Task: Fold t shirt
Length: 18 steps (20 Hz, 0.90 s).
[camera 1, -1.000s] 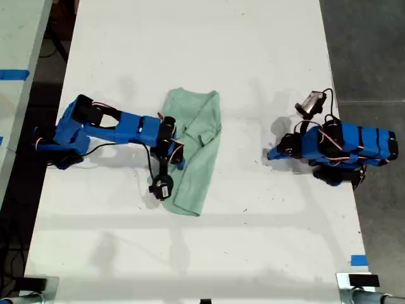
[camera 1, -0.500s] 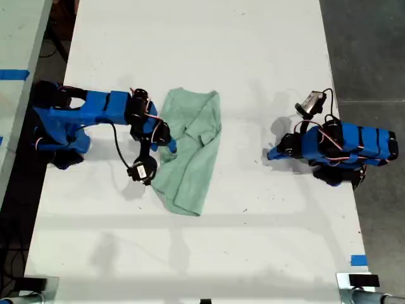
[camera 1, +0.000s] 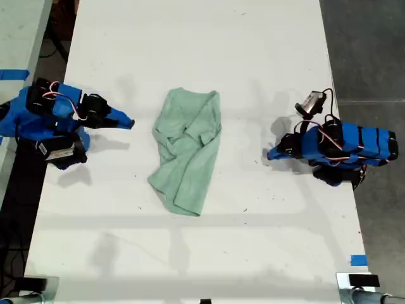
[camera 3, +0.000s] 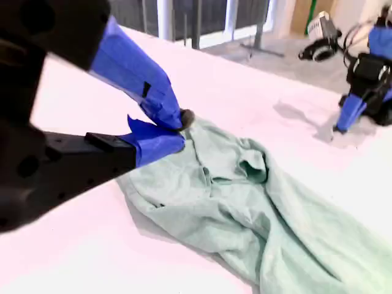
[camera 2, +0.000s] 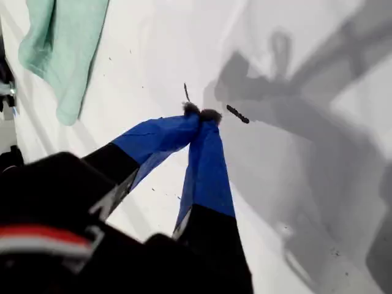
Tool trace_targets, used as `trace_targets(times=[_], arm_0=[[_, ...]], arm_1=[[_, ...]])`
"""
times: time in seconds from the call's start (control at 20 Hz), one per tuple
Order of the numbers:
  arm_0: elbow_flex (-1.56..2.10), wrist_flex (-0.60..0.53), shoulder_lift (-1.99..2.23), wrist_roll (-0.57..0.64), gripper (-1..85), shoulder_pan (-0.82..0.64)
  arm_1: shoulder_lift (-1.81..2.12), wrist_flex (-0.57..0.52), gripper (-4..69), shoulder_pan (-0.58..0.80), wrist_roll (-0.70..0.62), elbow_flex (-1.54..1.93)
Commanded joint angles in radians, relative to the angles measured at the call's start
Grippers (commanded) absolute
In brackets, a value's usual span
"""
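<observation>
The pale mint-green t shirt (camera 1: 186, 149) lies crumpled and partly folded lengthwise in the middle of the white table (camera 1: 202, 38). My second gripper (camera 1: 128, 123) is at the exterior view's left, shut and empty, pointing at the shirt from a short gap away. In the second wrist view its blue fingertips (camera 3: 180, 125) overlap the t shirt (camera 3: 257, 208) behind them. My first gripper (camera 1: 270, 154) is at the exterior view's right, shut, tips (camera 2: 201, 114) resting on bare table. The t shirt (camera 2: 61, 49) shows far off in the first wrist view.
A strip of blue tape (camera 1: 359, 259) marks the table near the exterior view's lower right corner. A second table with blue tape (camera 1: 14, 74) stands along the exterior view's left edge. Dark floor (camera 1: 367, 50) runs past the table at the exterior view's right.
My second arm has pulled back from the shirt toward the exterior view's left and folded in. The shirt's near edge now lies spread a little wider. The first arm has not moved.
</observation>
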Motion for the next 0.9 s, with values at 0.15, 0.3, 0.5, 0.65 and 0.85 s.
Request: trace_targets(times=[0.15, 0.3, 0.5, 0.65, 0.85], arm_0=[[0.443, -0.091, 0.31, -0.041, -0.1, -0.046], [0.46, -0.13, 0.31, 0.143, 0.0, 0.003], [0.466, -0.126, 0.31, 0.141, 0.0, 0.011], [0.466, -0.124, 0.31, 0.141, 0.0, 0.011], [0.468, -0.124, 0.31, 0.138, 0.0, 0.011]], arm_1=[[0.011, 0.006, -0.3, -0.005, 0.0, 0.038], [0.011, 0.006, -0.3, -0.009, 0.002, 0.038], [0.011, 0.006, -0.3, -0.009, 0.002, 0.038], [0.011, 0.006, -0.3, -0.006, 0.002, 0.038], [0.011, 0.006, -0.3, -0.005, 0.0, 0.038]])
